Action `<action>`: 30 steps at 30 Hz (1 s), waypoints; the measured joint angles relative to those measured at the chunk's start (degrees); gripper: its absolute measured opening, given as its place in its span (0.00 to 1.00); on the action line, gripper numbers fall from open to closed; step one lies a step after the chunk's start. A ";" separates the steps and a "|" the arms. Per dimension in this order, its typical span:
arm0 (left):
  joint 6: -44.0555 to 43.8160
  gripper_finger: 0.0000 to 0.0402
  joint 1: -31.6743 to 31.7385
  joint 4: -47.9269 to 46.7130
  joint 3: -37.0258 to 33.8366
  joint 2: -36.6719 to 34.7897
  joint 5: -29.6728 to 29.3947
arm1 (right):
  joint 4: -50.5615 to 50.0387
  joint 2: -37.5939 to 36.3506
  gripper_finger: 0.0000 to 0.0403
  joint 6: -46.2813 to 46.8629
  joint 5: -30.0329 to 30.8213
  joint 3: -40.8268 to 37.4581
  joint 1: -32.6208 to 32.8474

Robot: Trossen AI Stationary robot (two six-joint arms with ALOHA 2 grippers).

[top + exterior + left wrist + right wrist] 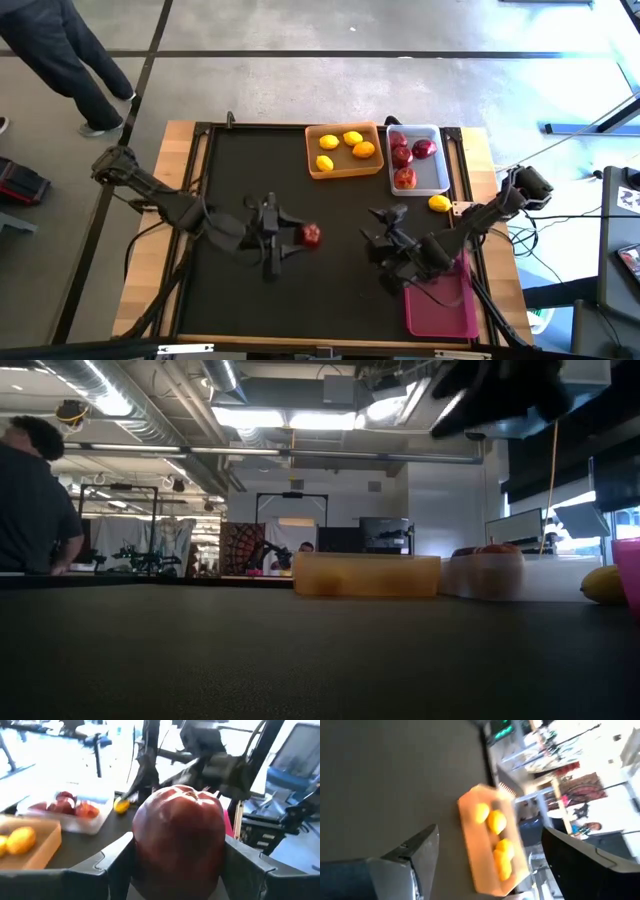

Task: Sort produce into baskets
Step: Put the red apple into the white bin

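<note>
The red apple (311, 235) sits between the two fingers of the left gripper (300, 236), clamped on both sides, over the middle of the black table (240, 170). In the left wrist view the apple (179, 840) fills the gap between the dark fingers (115, 860), stem end up.

Beyond it, at the far edge of the table, the orange basket (343, 171) holds four yellow and orange citrus. Just beside it, the white basket (440, 175) holds four red apples. One lemon (439, 203) lies loose on the table near the white basket.

The right gripper (378, 232) is over the table beside the pink basket (440, 310), fingers apart and holding nothing.

A person (60, 50) stands beyond the table's far left corner.
</note>
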 joint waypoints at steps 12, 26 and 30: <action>3.94 0.59 14.92 -2.41 0.04 -5.30 12.35 | 26.55 -0.04 0.75 -17.37 -21.23 -11.46 -15.23; 6.86 0.59 18.07 11.43 -9.65 -7.85 17.34 | 54.30 -2.59 0.75 -26.65 -35.69 -14.93 -19.30; 7.04 0.59 17.25 23.67 -15.87 -8.54 18.83 | 56.78 -5.99 0.75 -26.50 -35.93 -14.96 -19.28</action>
